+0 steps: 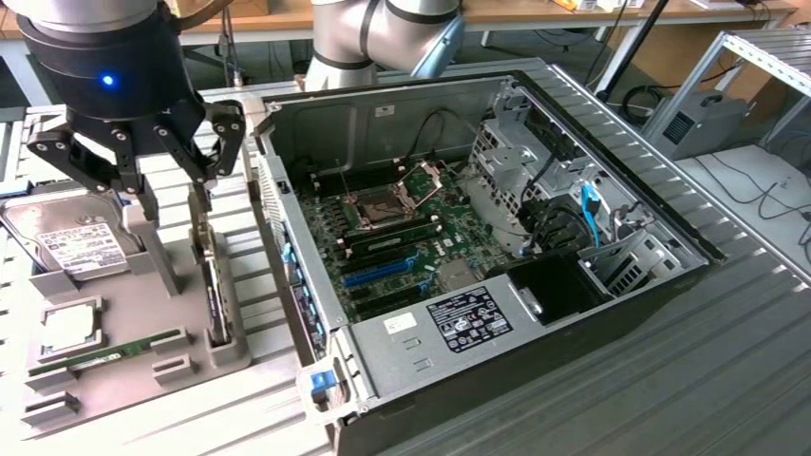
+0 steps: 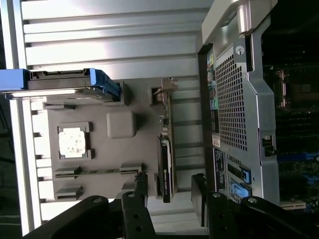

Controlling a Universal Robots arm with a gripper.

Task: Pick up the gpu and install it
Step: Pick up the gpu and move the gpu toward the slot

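Note:
The gpu (image 1: 216, 285) stands on its edge in a slot of the grey holder tray (image 1: 152, 313), at the exterior view's left of the open computer case (image 1: 507, 237). In the wrist view the gpu (image 2: 167, 154) appears edge-on as a thin dark card with a metal bracket at one end. My gripper (image 1: 165, 195) hangs open above the tray, over the card's far end and apart from it. In the wrist view the gripper (image 2: 170, 191) has one dark finger (image 2: 141, 188) on each side of the card's line, and nothing is held.
On the tray also lie a hard drive (image 1: 74, 242), a square processor (image 1: 70, 326) and a green RAM stick (image 1: 108, 353). The case's motherboard (image 1: 393, 237) lies exposed, with a drive cage (image 1: 519, 180) and power supply (image 1: 469, 318) around it. The case wall (image 2: 234, 99) stands close beside the tray.

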